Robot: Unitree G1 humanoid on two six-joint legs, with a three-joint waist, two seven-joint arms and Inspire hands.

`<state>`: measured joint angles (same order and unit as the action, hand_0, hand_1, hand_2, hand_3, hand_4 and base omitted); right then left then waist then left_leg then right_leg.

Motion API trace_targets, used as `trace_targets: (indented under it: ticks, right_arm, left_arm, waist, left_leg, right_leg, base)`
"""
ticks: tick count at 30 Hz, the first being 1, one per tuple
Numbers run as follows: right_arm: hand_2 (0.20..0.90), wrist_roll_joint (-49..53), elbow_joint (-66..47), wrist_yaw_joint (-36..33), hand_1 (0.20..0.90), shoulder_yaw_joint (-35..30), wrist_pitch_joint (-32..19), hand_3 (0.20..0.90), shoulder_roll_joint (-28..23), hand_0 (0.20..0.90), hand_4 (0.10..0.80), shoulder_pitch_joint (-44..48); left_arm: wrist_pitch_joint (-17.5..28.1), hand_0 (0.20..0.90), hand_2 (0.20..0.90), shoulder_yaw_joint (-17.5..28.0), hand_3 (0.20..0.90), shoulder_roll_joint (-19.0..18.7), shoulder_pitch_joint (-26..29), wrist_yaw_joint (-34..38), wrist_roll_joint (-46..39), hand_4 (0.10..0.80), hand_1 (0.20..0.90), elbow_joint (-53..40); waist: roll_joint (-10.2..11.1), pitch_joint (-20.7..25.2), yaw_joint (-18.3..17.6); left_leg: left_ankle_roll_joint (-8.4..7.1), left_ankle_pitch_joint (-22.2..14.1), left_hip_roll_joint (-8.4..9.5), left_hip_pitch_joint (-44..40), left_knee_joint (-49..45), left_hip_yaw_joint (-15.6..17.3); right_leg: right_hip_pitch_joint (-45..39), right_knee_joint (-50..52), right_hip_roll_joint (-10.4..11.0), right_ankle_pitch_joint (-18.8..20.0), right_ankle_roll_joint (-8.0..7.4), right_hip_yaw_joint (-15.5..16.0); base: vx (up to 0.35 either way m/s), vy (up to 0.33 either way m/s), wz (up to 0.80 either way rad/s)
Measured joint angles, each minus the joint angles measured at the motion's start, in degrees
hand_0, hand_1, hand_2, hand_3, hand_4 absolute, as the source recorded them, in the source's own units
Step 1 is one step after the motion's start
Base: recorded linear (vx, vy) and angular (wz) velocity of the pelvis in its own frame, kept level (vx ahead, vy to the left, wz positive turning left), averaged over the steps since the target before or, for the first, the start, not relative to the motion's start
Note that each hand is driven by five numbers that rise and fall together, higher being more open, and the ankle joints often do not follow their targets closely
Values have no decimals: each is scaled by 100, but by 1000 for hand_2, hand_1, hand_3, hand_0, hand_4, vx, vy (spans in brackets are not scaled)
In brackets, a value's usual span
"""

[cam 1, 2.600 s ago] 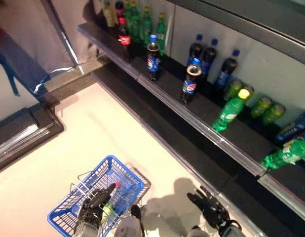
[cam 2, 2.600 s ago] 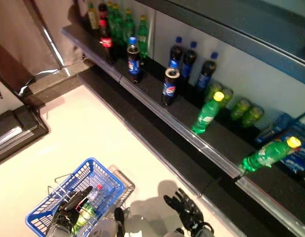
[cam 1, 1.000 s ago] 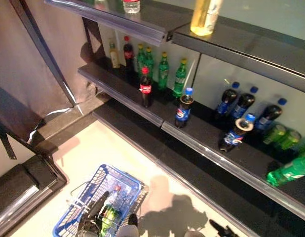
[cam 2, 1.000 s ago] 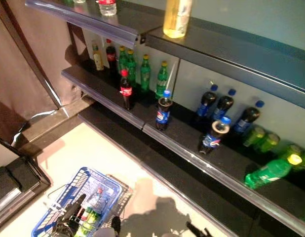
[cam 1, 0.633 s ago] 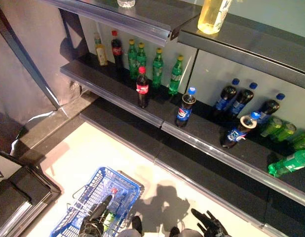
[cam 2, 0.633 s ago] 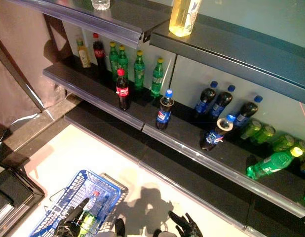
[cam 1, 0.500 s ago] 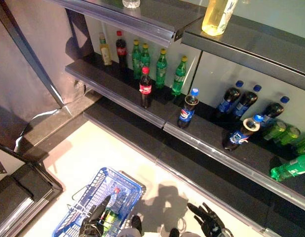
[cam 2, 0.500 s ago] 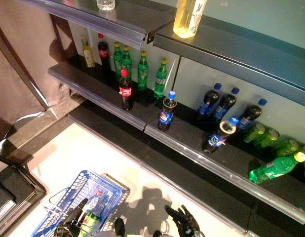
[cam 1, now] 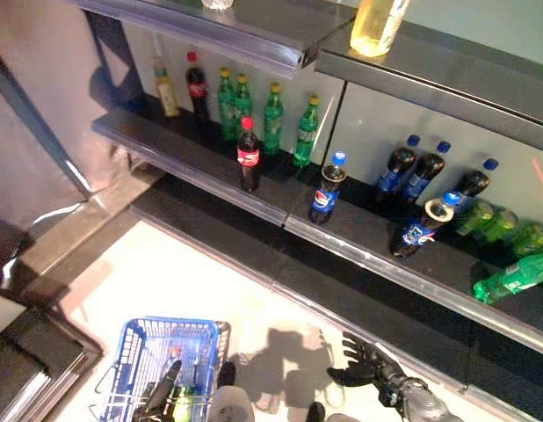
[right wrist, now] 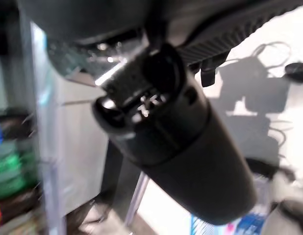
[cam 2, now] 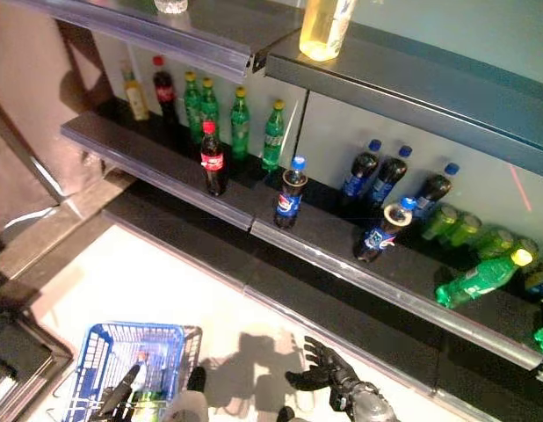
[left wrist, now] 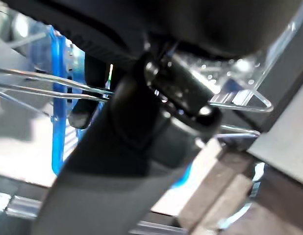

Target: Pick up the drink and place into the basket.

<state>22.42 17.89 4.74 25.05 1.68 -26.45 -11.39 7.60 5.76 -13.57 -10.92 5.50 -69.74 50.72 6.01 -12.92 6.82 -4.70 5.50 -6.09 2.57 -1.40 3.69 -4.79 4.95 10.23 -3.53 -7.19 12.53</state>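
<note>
A blue wire basket (cam 1: 170, 326) hangs low at my left, with a red-capped bottle (cam 1: 175, 352) and a green one inside. My left hand (cam 1: 157, 400) is over its near end; in the left wrist view its fingers (left wrist: 84, 113) curl under the metal handle (left wrist: 41, 81). My right hand (cam 1: 366, 366) floats open over the floor below the shelf, fingers spread, holding nothing. On the shelf stand drinks: a cola bottle (cam 1: 248, 156), a blue-capped dark bottle (cam 1: 327, 189) and a tilted one (cam 1: 423, 230).
Green bottles (cam 1: 273, 123) line the back of the shelf (cam 1: 197, 167), and one green bottle (cam 1: 516, 278) lies at the far right by several cans. A yellow bottle (cam 1: 377, 22) stands on the upper shelf. Pale floor lies between basket and shelf.
The whole view has shifted as the camera moved. My right hand has come further into view, fingers spread. The basket stays with my left hand; the shelf bottles keep their places.
</note>
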Motion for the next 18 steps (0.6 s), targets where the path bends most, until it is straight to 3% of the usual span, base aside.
trace_targets:
  ticks: [1,2,5,7,12,13,14,18]
  right_arm:
    - [900,-11,-318,18,900,4,3,900,71,900,800,-40]
    - [900,-108,-633,26,900,7,2,900,109,900,800,-25]
    - [900,-374,-1271,214,900,6,-163,900,113,900,800,139]
    - [900,-502,-1583,286,900,13,-259,900,0,900,800,359]
    - [900,-478,-2168,311,900,-11,-385,900,-426,900,800,723]
    - [900,-472,-2286,315,900,-15,-411,900,-471,900,800,788]
    - [900,-439,-2387,316,900,-16,-408,900,-533,900,800,878]
    - [900,-413,-2843,216,900,-191,-532,900,-803,900,800,1029]
  left_arm:
    - [-127,300,300,-70,200,-126,88,10,188,100,300,56]
    - [-284,300,300,-93,200,-199,132,10,426,100,300,58]
    - [-393,300,300,-262,200,-276,-10,-64,792,100,300,26]
    - [-437,300,300,-286,200,-267,-163,-77,805,100,300,26]
    - [-391,300,300,-325,200,-448,-142,-126,887,100,300,34]
    - [-379,300,300,-325,200,-498,-104,-128,872,100,300,32]
    - [-374,300,300,-303,200,-419,-65,-124,845,100,300,36]
    - [-147,300,300,-245,200,-164,-41,-136,818,100,300,13]
  waist:
    - [115,10,-37]
    - [112,5,-53]
    - [30,-38,-47]
    - [-55,-89,-68]
    - [181,24,-74]
    - [265,47,-54]
    - [222,44,-45]
    - [59,56,-26]
  left_leg:
    - [130,-49,210,-21,8,46]
    - [240,-99,327,-126,84,83]
    - [432,-185,464,-399,185,388]
    - [465,-188,420,-528,283,625]
    - [438,-174,365,-334,239,850]
    - [378,-134,370,-333,238,853]
    - [304,-121,271,-368,252,835]
    - [106,-40,7,-367,310,787]
  right_leg:
    - [-28,23,231,83,-144,27]
    - [29,237,361,102,-160,54]
    - [279,817,596,170,-175,145]
    - [568,1194,684,205,-179,132]
    - [523,247,556,274,-102,130]
    - [373,-92,530,479,-125,137]
    - [217,-330,412,659,-184,206]
    - [43,-756,38,805,-26,298]
  base:
    - [176,226,10]
    - [205,251,0]
    - [98,113,-31]
    - [10,-82,-57]
    - [-5,-147,-9]
    - [36,-105,1]
    - [41,-112,-1]
    - [24,-49,-1]
